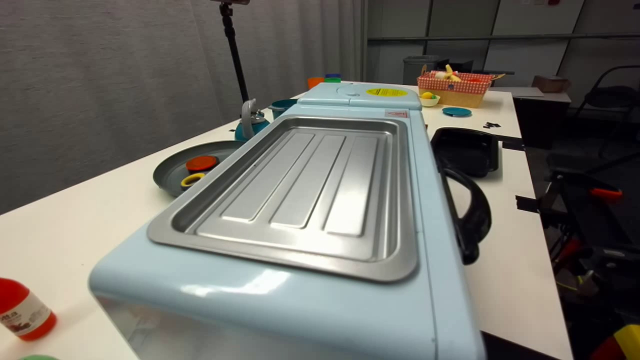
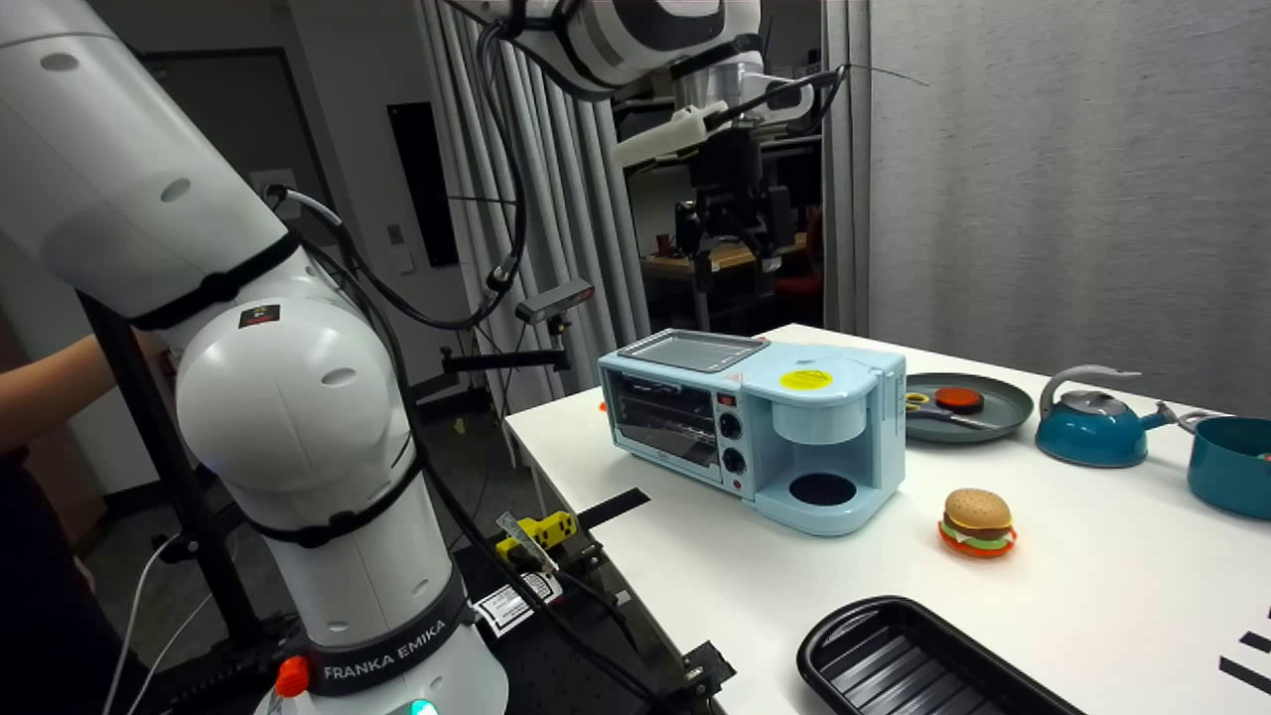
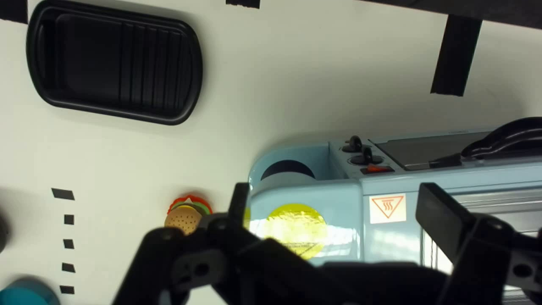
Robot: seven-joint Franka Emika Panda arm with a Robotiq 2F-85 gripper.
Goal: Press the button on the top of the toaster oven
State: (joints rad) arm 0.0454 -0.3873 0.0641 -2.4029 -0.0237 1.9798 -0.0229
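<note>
Pale-blue, the boxy toaster oven (image 3: 389,237) sits below the empty, wide-spread black gripper (image 3: 337,203). In the wrist view, the long oven stretches right.

White glare on toaster oven (image 3: 389,239), yellow label (image 3: 296,226); table (image 3: 237,106) shadows soft.

Toaster oven (image 2: 747,412) on tbl (image 2: 735,581), burger (image 2: 977,522) nr it; kettle (image 2: 1096,437) btwn pan (image 2: 1015,405) & pot (image 2: 1231,472).

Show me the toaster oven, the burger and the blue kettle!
Toaster oven (image 2: 770,369): in an exterior view, pale-blue top.
Burger (image 3: 184,216): in the wrist view, top bun.
Blue kettle (image 2: 1094,437): in an exterior view, round body.
</note>
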